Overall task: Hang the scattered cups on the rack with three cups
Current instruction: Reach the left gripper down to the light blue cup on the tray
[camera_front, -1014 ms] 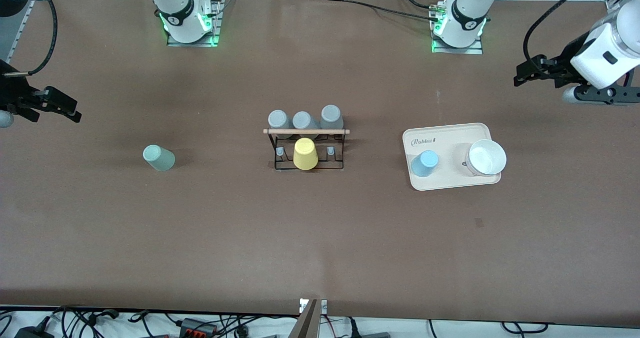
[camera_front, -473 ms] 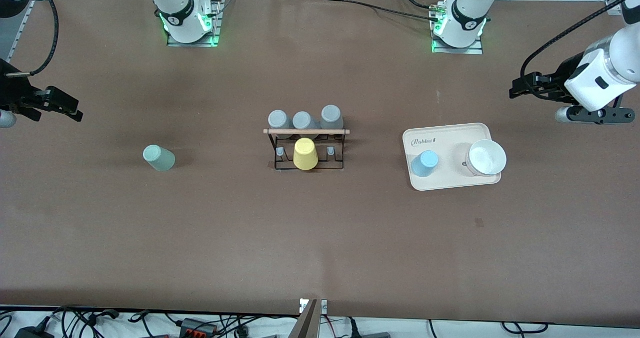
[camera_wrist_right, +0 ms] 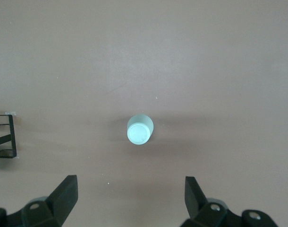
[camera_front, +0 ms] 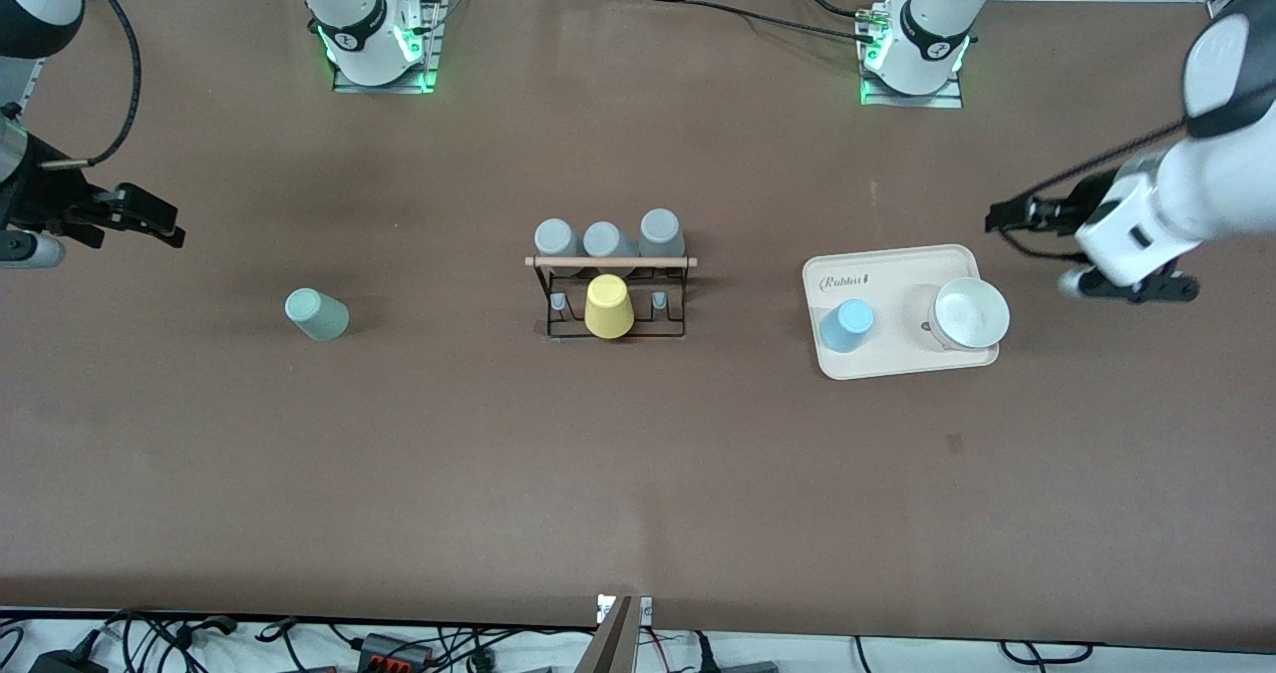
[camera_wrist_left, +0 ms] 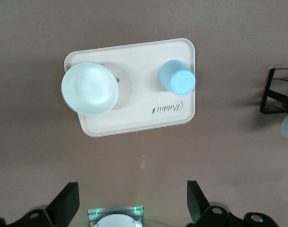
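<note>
Sage-green cup (camera_front: 317,314) alone on bare brown bench (camera_front: 638,474), toward the right arm's end; light blue cup (camera_front: 846,325) upside down on a cream tray (camera_front: 897,364) beside a white bowl (camera_front: 970,313), toward the left arm's end. Black wire rack (camera_front: 613,299) mid-bench, already carrying three grey cups (camera_front: 606,238) and a yellow cup (camera_front: 608,306).

Left end effector (camera_front: 1002,217) up over bare bench off the tray's corner, fingers (camera_wrist_left: 68,205) spread wide, gripping nothing. Right end effector (camera_front: 159,226) over bare bench near that end's edge, fingers (camera_wrist_right: 63,196) likewise spread and empty.

Likely trouble ahead: smooth tapered cups slipping from a pinch; the bowl nudged during a reach for the blue cup; the light rack tipped, or the yellow cup knocked loose, by a crooked approach to the free pegs.
</note>
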Robot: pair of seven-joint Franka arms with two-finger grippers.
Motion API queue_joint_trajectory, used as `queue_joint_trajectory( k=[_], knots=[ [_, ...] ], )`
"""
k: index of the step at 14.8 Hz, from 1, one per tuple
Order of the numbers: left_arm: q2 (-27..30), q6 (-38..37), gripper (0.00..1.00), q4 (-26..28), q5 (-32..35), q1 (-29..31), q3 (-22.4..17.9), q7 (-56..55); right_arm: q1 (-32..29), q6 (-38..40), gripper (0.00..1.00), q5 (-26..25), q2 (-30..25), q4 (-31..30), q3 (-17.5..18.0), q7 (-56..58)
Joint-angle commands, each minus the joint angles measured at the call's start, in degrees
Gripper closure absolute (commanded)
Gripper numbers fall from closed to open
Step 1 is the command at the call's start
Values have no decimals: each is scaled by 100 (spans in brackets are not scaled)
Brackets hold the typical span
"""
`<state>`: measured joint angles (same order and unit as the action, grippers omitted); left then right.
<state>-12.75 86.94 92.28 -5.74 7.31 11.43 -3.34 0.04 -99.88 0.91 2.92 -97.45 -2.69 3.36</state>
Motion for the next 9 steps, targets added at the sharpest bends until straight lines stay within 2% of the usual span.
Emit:
queue_joint_trajectory(
  k=[1, 6, 9],
  knots=[
    [-630, 384, 0, -202, -6, -273, 35, -8, 31, 30, 0, -64, 51, -29, 6, 7],
    [-1264, 981, 0, 26, -6, -432, 44, -61, 31, 22, 0, -64, 209, -2, 6, 7],
    [-1457, 1711, 0, 325, 64, -871, 26, -402, 31, 22, 0, -21, 244, 6, 14, 24]
  ],
)
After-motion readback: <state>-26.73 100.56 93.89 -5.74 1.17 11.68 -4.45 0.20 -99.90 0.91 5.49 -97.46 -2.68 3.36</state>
